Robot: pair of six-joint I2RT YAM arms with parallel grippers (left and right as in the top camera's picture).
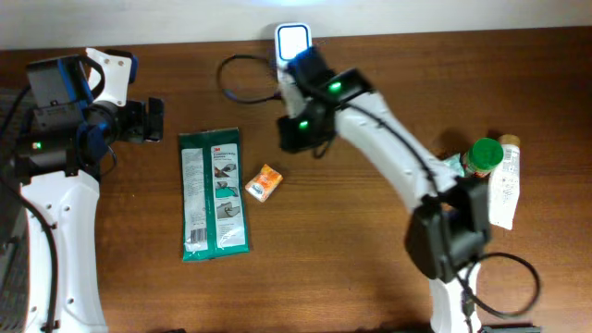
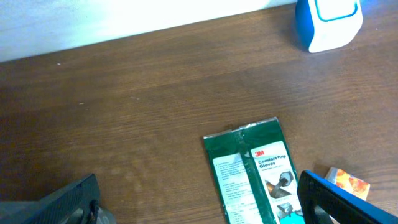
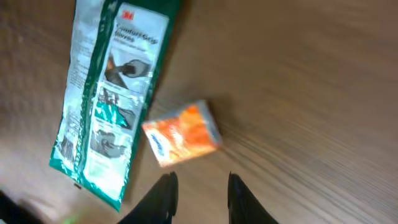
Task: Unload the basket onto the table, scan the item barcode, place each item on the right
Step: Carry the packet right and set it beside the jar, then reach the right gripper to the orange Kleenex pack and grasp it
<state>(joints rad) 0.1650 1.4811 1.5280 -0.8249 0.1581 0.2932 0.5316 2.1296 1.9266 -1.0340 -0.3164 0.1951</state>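
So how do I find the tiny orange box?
Look at the middle of the brown table. A long green pack lies flat there. The box sits just right of it, small and bright orange, the only orange thing nearby.

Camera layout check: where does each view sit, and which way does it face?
Overhead: fixed above the table, looking straight down; both arms show, left gripper and right gripper included.
Left wrist: on the left arm, looking low across the table toward the scanner; its spread fingers fill the bottom corners.
Right wrist: on the right arm, looking down at the table; its two fingers show at bottom.
Shared: all three see the glove pack and orange packet.
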